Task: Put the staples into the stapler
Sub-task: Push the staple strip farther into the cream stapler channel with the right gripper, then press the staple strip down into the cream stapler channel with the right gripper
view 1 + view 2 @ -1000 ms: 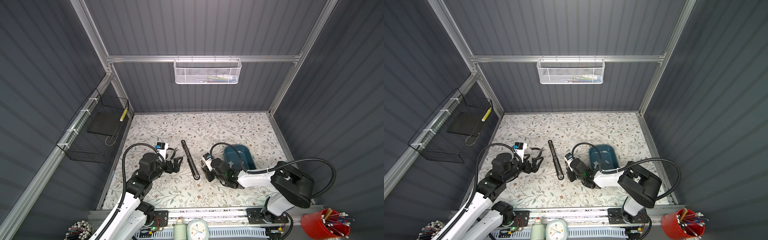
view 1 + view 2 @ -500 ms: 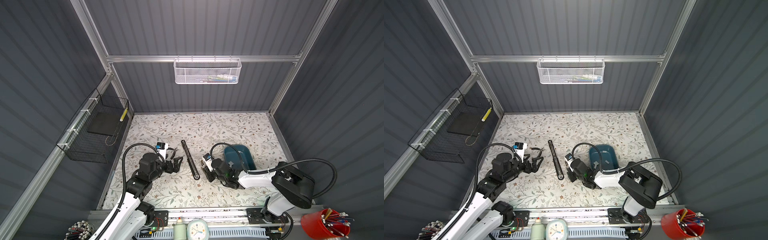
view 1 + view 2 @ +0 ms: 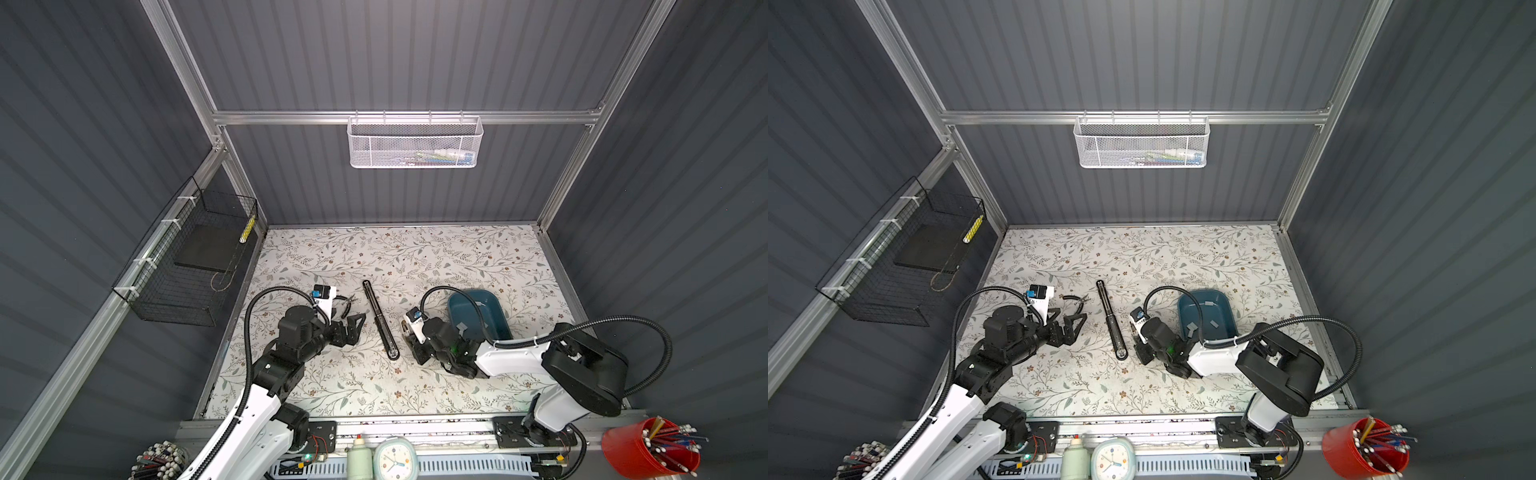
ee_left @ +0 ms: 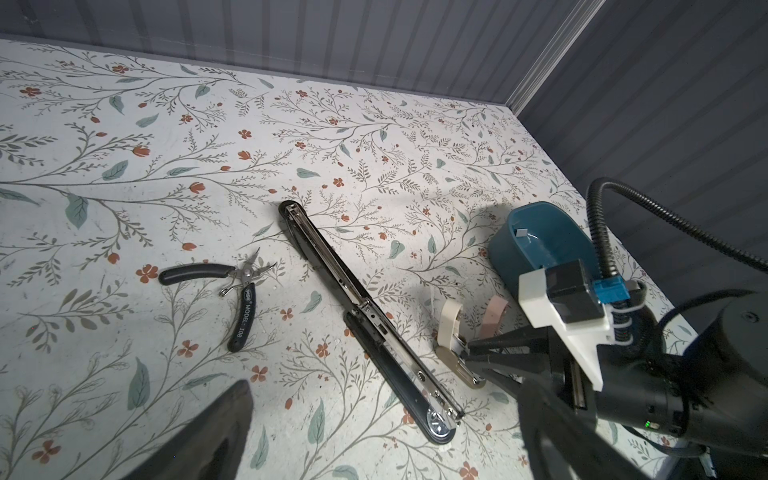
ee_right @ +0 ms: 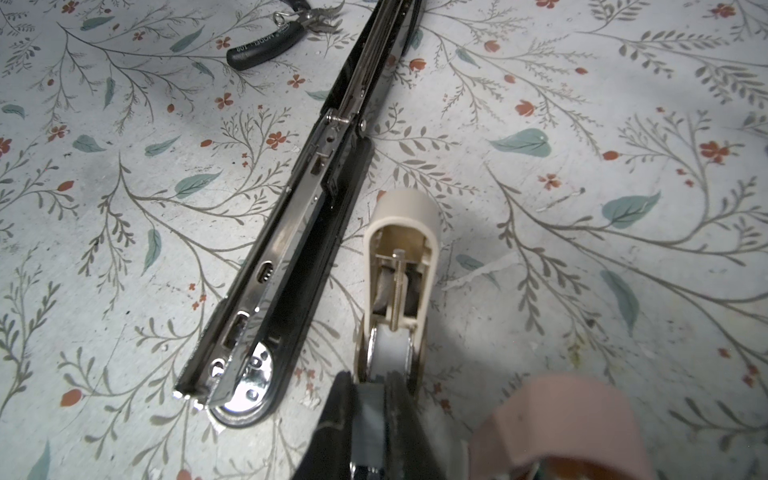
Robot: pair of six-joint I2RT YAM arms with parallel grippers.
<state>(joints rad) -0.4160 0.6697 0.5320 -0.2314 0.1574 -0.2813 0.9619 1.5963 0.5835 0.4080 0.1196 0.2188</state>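
Staples [image 3: 1213, 323]: flat grey strips | right fingers [image 5: 338, 419] pinch one | left fingers [image 4: 208, 436] wide, empty

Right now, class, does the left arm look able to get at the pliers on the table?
Probably yes. The left gripper stands open close beside the pliers, with only bare table between them. The long black stapler lies off to one side, not in the way.

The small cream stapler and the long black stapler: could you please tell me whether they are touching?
Apart. The left wrist view shows a strip of bare floral table between the cream stapler and the long black stapler.
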